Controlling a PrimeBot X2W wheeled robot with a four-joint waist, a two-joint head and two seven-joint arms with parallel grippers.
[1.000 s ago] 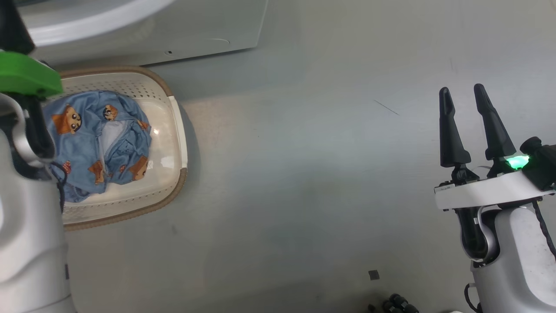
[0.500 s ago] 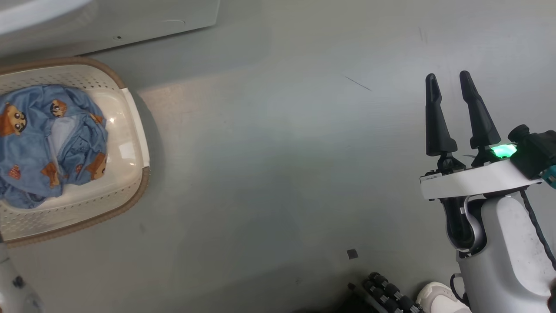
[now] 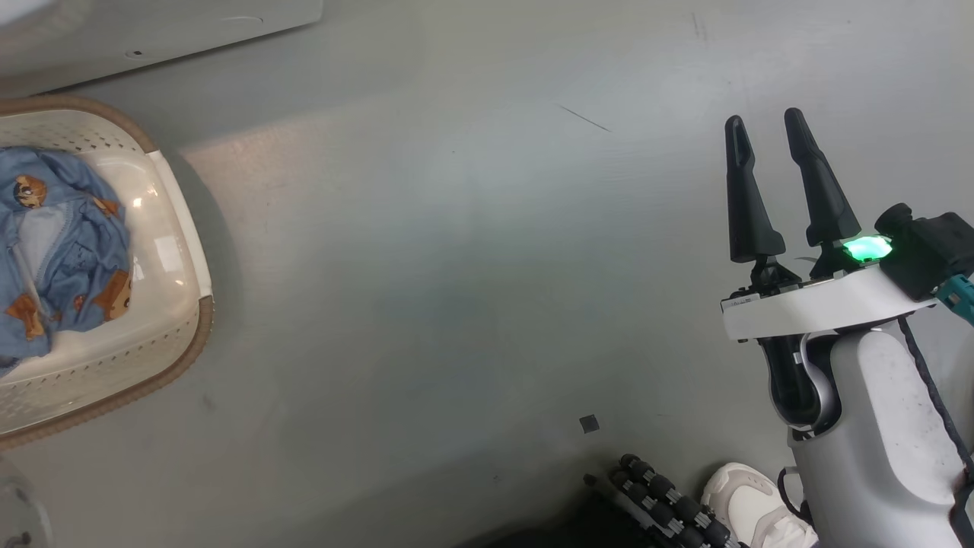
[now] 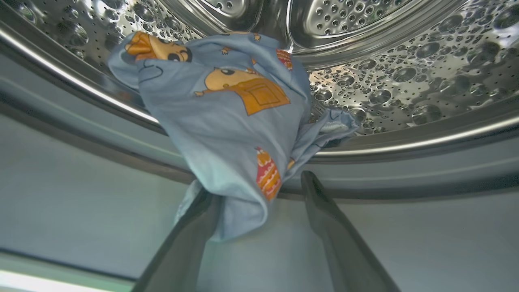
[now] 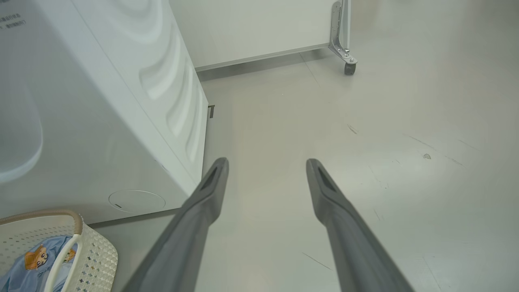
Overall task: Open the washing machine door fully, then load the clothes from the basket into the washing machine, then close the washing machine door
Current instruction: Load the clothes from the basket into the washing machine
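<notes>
At steel drum (image 4: 405, 61) lip, hovering w/ left gripper (image 4: 257, 184) spread & bear-print garment (image 4: 227, 121) slung over one finger (image 4: 182, 251), lying lengthwise drum-ward.

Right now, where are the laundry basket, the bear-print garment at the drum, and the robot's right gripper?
basket (image 3: 186, 228): head view, its cream side handle.
garment (image 4: 227, 134): left wrist view, the blue cloth's middle, below a bear.
right gripper (image 3: 764, 119): head view, midway between its fingertips.
</notes>
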